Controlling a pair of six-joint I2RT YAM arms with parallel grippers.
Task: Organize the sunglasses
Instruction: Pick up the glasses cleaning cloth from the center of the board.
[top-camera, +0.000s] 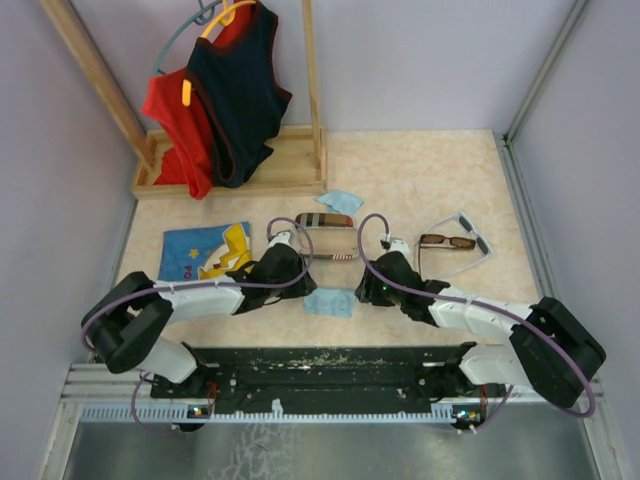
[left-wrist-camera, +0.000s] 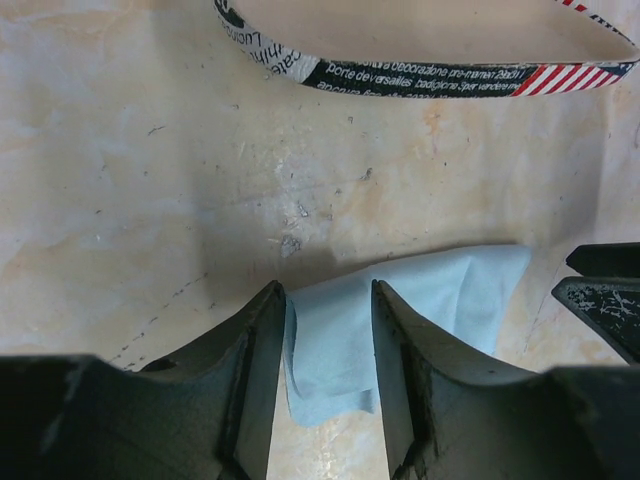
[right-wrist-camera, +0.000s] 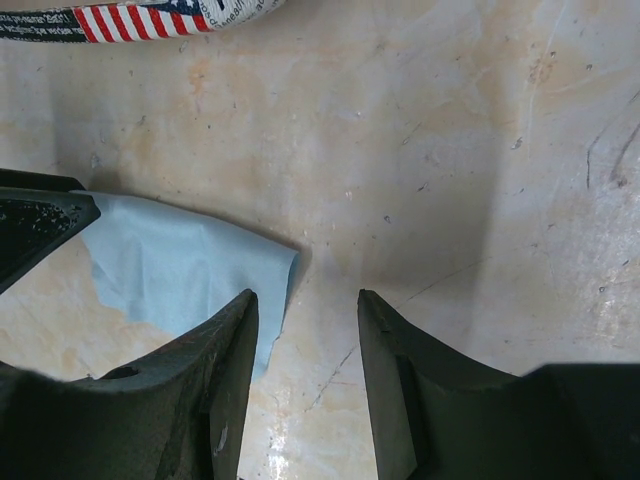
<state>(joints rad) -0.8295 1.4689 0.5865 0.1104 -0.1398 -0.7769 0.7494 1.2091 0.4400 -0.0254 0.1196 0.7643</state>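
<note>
**A:** Where are the sunglasses?

**B:** Both pairs lie on the right half of the table (top-camera: 430, 170), seen from above. The dark brown pair (top-camera: 447, 241) rests flat. The white-grey pair (top-camera: 480, 240) lies right against it, thin arms trailing toward 7 o'clock. I cannot tell whether the two overlap. Neither gripper touches them.

**A:** Which gripper is closer?

**B:** The right gripper (right-wrist-camera: 307, 293). The glasses sit at about 2 o'clock from it, clearly apart. Its fingers (right-wrist-camera: 235, 380) are spread a moderate way with only a cloth's edge and bare table between them, so it grasps nothing. A light-blue cloth (right-wrist-camera: 180, 270) lies at its 9 o'clock, one edge running under the nearer finger.

**A:** And the left gripper?

**B:** The left gripper (left-wrist-camera: 325, 285) hangs low over that same cloth, jaws parted about as far. It straddles a corner of the cloth, and a fold lies against one finger, but the jaws are not squeezed onto it. It is released.

**A:** What lies farther out?

**B:** At 12 o'clock from both grippers is the flag-print case (left-wrist-camera: 430, 75), an oblong rim. The plaid case (top-camera: 323, 220) sits just beyond it, and a second light-blue cloth (top-camera: 340, 202) is farther on. A blue-and-yellow fabric (top-camera: 205, 252) lies at 9 o'clock from the left gripper. At 11 o'clock stands a wooden rack (top-camera: 290, 165) holding a red top (top-camera: 170, 110) and a navy top (top-camera: 245, 80).
</note>
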